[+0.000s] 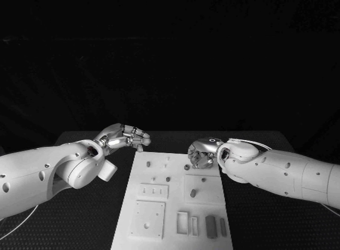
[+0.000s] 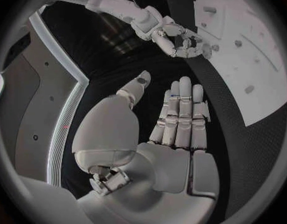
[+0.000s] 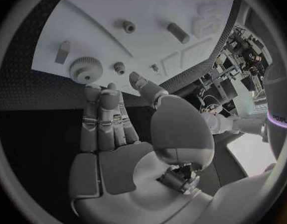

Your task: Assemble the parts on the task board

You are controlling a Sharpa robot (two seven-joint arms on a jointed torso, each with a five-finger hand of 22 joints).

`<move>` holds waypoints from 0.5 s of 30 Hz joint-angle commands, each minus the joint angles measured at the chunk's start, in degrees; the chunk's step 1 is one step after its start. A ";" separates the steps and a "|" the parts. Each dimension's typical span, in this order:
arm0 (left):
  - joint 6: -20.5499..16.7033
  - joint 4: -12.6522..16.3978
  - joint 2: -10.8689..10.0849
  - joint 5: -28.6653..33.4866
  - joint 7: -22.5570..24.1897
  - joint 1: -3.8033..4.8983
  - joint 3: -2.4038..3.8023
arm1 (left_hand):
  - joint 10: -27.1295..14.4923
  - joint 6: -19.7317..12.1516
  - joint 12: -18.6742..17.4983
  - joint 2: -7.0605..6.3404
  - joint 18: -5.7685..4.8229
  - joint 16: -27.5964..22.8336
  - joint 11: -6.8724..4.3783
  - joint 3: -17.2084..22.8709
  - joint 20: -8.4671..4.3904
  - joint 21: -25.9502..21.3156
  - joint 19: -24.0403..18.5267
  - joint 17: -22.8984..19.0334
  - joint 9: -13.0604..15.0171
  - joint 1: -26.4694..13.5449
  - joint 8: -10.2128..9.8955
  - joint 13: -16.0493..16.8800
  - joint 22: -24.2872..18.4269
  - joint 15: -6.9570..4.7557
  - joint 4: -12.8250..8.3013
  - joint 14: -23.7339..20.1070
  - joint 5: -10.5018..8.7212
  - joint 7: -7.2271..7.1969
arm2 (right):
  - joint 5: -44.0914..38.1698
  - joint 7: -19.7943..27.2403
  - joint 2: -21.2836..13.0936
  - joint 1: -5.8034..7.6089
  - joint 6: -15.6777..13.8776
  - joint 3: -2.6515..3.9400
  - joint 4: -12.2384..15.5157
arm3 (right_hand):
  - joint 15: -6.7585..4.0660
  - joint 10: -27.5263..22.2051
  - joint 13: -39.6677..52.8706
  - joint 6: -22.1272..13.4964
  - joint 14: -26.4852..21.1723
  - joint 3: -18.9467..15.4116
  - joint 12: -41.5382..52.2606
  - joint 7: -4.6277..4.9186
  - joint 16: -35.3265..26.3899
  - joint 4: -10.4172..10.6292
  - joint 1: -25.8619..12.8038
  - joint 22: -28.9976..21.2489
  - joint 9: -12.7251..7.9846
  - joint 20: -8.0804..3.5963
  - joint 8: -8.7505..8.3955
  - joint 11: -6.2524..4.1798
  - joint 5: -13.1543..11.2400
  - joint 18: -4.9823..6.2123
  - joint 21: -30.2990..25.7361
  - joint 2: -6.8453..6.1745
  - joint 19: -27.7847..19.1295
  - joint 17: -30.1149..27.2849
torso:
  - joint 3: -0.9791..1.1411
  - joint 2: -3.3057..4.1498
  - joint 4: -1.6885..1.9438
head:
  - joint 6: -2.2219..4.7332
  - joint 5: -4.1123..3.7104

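Both hands empty: left hand [image 1: 125, 137] hangs over the black worktop [image 1: 80, 219] just off the far left corner of the white rectangular task board [image 1: 173, 208], fingers part-bent and close together in its wrist view; right hand [image 1: 204, 153] is over the board's far right part, fingers curled and close together, nothing between them. Parts: large toothed grey gear [image 3: 86, 68] and small grey gear [image 3: 119, 67] lie just past the right fingertips [image 3: 92, 92]; short grey cylinder [image 3: 128, 26] and oblong grey peg [image 3: 178, 32] sit further in. Main risk, my read: the right hand coming down flat could nudge the small gear or knock it off the edge, since it lies loose near the rim. Gears are close together, so a wide pinch could catch both. Recesses: near-end rectangular slots, both look vacant, the dark grey blocks lie beside them; contents of the square pockets too small to tell.
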 commanded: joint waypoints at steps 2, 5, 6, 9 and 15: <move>-0.23 0.47 -0.04 0.56 0.35 0.08 0.04 | -0.01 0.02 -0.37 0.03 0.05 -0.35 0.31 0.45 -0.03 0.02 -0.50 -0.11 0.10 -0.57 -0.38 0.07 0.88 0.10 0.05 -0.36 0.10 0.27 | -3.01 -0.95 0.50 -0.03 -1.42 0.02 -0.23 | 0.06 0.13 -0.11 0.57 -0.42 1.26 -0.29 -0.05 0.44 -0.03 0.44 1.17 -0.14 0.05 -0.33 0.11 -0.41 1.47 0.46 -0.24 -0.45 -0.23 | -1.00 2.47 3.44 | 1.58 -3.18; -0.24 0.63 -0.05 0.61 0.35 0.08 0.04 | -0.03 0.02 -0.42 0.06 0.06 -0.36 0.33 0.48 -0.02 0.02 -0.52 -0.13 0.12 -0.61 -0.40 0.08 0.88 0.11 0.05 -0.38 0.10 0.29 | -3.38 -1.05 0.74 -0.09 -1.75 0.02 -0.28 | 0.06 0.13 -0.14 0.60 -0.47 1.75 -0.30 -0.03 0.60 -0.04 0.41 1.16 -0.19 0.04 -0.39 0.12 -0.42 1.47 0.62 -0.39 -0.47 -0.35 | -1.20 2.94 3.91 | 1.78 -3.63; -0.28 0.69 -0.07 0.61 0.35 0.08 0.04 | -0.03 0.02 -0.42 0.07 0.06 -0.36 0.33 0.49 -0.02 0.02 -0.52 -0.13 0.12 -0.63 -0.40 0.08 0.88 0.12 0.06 -0.38 0.11 0.29 | -3.42 -1.05 0.79 -0.10 -1.81 0.02 -0.28 | 0.07 0.12 -0.15 0.60 -0.48 1.85 -0.30 -0.02 0.63 -0.04 0.40 1.16 -0.20 0.03 -0.40 0.12 -0.42 1.47 0.65 -0.43 -0.48 -0.38 | -1.23 3.01 3.93 | 1.81 -3.66; -0.32 0.80 -0.10 0.67 0.34 0.08 0.05 | -0.04 0.02 -0.45 0.10 0.06 -0.37 0.34 0.51 -0.01 0.02 -0.53 -0.14 0.13 -0.66 -0.41 0.09 0.88 0.12 0.07 -0.39 0.11 0.29 | -3.64 -1.17 1.03 -0.11 -1.96 0.02 -0.34 | 0.07 0.13 -0.16 0.58 -0.51 2.17 -0.29 0.03 0.73 -0.04 0.38 1.15 -0.24 0.03 -0.45 0.13 -0.43 1.47 0.74 -0.53 -0.51 -0.47 | -1.29 3.26 4.00 | 1.86 -3.59; -0.28 1.10 -0.16 0.99 0.34 0.09 0.05 | -0.05 0.02 -0.49 0.11 0.06 -0.38 0.34 0.53 0.00 0.02 -0.55 -0.14 0.15 -0.70 -0.43 0.10 0.88 0.13 0.07 -0.39 0.11 0.28 | -4.60 -1.87 1.57 -0.21 -2.05 0.03 -0.62 | -0.07 0.69 0.00 0.50 -0.56 2.75 -0.05 0.28 0.99 -0.03 0.18 1.13 -0.38 0.01 -0.60 -0.02 -0.39 1.47 0.99 -0.74 -0.51 -0.66 | -1.38 3.56 4.15 | 2.09 -3.63</move>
